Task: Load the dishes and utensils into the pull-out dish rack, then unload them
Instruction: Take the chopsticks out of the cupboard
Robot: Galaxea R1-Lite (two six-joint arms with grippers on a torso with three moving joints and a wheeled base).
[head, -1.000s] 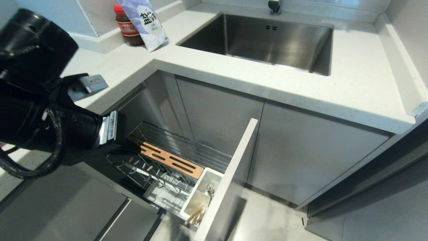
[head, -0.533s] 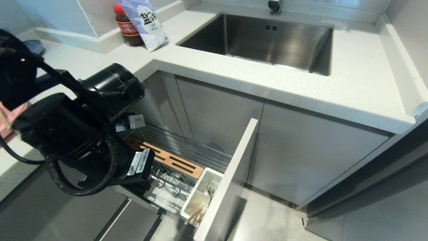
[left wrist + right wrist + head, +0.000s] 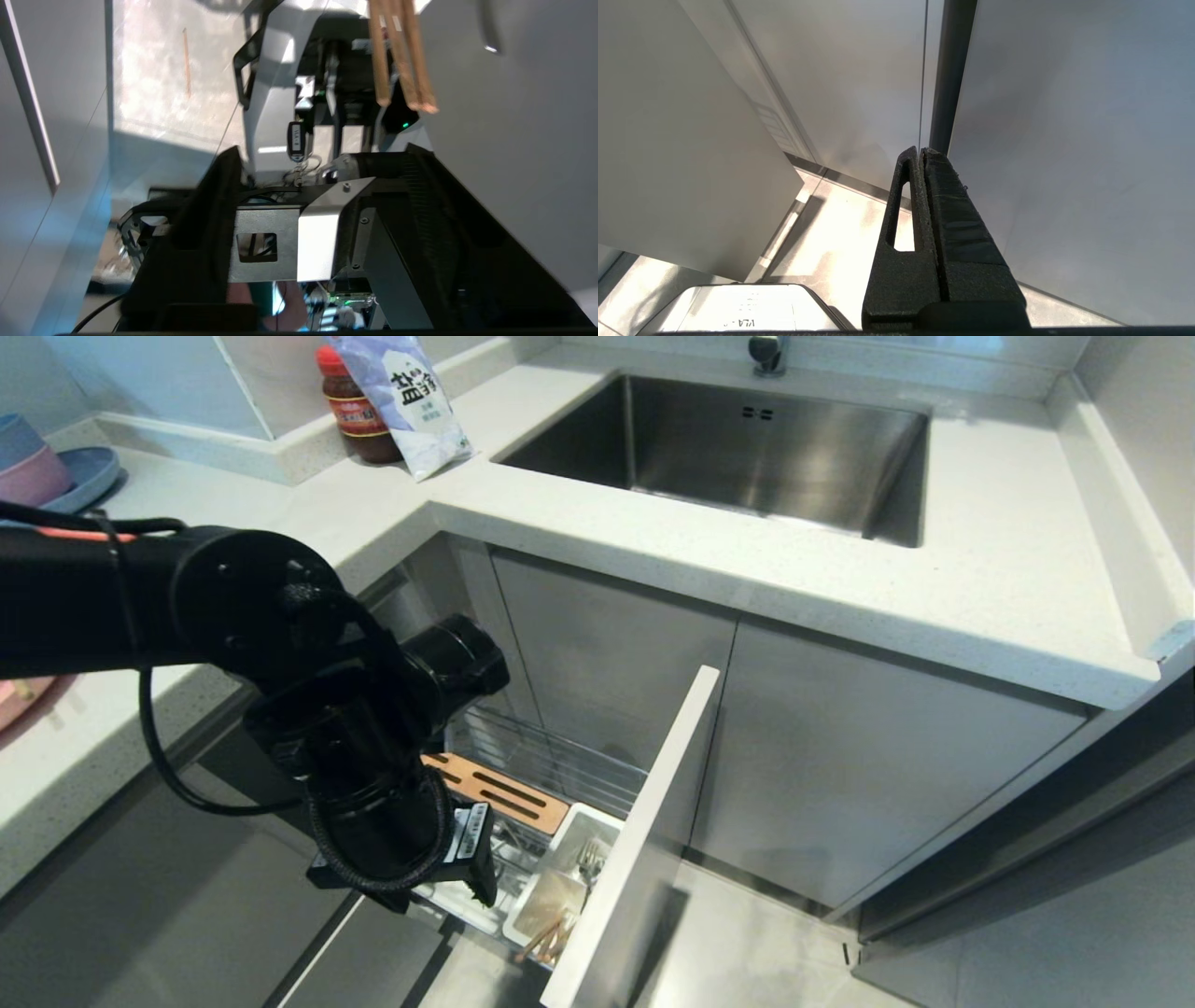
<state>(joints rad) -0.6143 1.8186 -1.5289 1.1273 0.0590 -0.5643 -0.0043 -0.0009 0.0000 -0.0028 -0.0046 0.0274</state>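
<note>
The pull-out dish rack (image 3: pixel 523 761) stands drawn out below the counter, with its wooden strip (image 3: pixel 495 793) and pale panel front (image 3: pixel 653 821). Wooden chopsticks (image 3: pixel 546 938) and a silver fork (image 3: pixel 588 861) stand in its white cutlery holder (image 3: pixel 560 887). My left arm (image 3: pixel 364 784) reaches down over the rack and hides the plate prongs. In the left wrist view, the left gripper (image 3: pixel 322 149) is open and empty, a short way from the chopsticks (image 3: pixel 402 56). A pink plate (image 3: pixel 17 698) shows at the counter's left edge. My right gripper (image 3: pixel 920 151) is shut and parked beside the cabinet fronts.
Stacked blue and pink bowls on a blue plate (image 3: pixel 42 471) sit at the far left of the counter. A sauce jar (image 3: pixel 355 406) and a salt bag (image 3: pixel 406 397) stand left of the steel sink (image 3: pixel 738 448). Grey cabinet doors (image 3: pixel 868 784) close the space right of the rack.
My left arm has swung from the counter's left side down and to the right, over the rack beside the cutlery holder. The bowls behind it have come into view.
</note>
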